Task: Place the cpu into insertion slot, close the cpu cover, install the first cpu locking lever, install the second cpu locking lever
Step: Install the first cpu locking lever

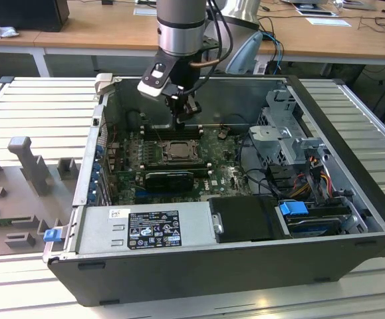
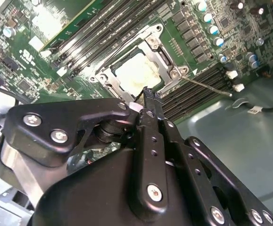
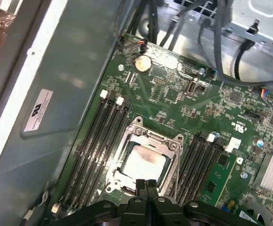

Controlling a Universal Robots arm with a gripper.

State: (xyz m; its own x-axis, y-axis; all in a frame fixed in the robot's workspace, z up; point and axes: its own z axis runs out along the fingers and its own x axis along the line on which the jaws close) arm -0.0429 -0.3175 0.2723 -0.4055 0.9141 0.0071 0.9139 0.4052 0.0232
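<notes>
The fingers [image 3: 146, 182] are pressed together with nothing between them, their tips hanging just over one edge of the socket [image 1: 177, 150]. That closed, narrow shape reads as a poking tool rather than a grasp, suited to pushing on thin metal parts in the tight space between the memory slots [image 3: 96, 141].

The chip [image 3: 143, 162] lies flat inside the socket on the green board [image 3: 174, 94], deep in the open computer case [image 1: 199, 266] that rests on the ribbed desk [image 1: 39, 106]. Its top is a pale silver-grey square with a faint brownish smear near the middle. The cover [image 3: 156, 135], a thin silvery frame, appears folded down around it, so the chip shows through the square window; this holds it level and keeps it from shifting.

In the second wrist view a thin metal lever [image 2: 207, 87] slants out from the socket corner across the memory slots, seemingly not latched. The fingertip [image 2: 148, 92] sits near that same side, just beside the frame; whether it touches is unclear
</notes>
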